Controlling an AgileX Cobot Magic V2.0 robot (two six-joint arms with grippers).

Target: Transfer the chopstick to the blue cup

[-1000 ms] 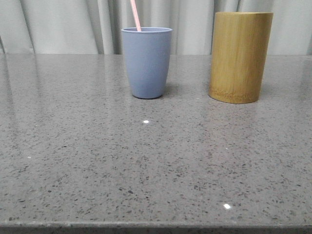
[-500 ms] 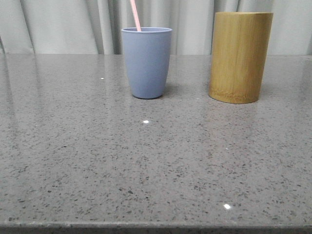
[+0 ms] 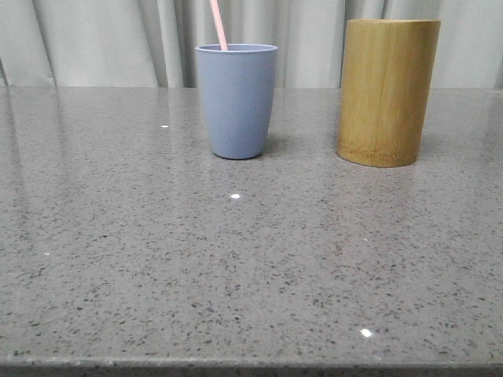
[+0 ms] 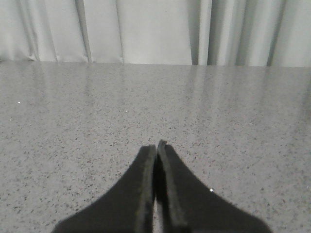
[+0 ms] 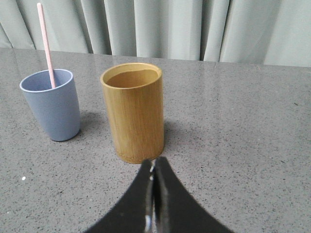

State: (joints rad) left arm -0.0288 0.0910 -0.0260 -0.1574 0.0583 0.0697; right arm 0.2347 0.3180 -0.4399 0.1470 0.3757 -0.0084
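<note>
Grey speckled stone table [image 3: 236, 275] is carrying a bamboo cylinder [image 3: 387, 93] beside the blue cup [image 3: 236, 100]. Each empty gripper, left [image 4: 156, 148] and right [image 5: 154, 165], is keeping its jaws pressed together. Pale pink chopstick [image 3: 218, 25] is leaning inside the cup.

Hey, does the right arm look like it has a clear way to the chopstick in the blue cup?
Probably yes. From the right wrist view the chopstick sticks up above the blue cup, which stands beside the bamboo cylinder, not behind it. The right gripper is shut and would have to open first.
</note>
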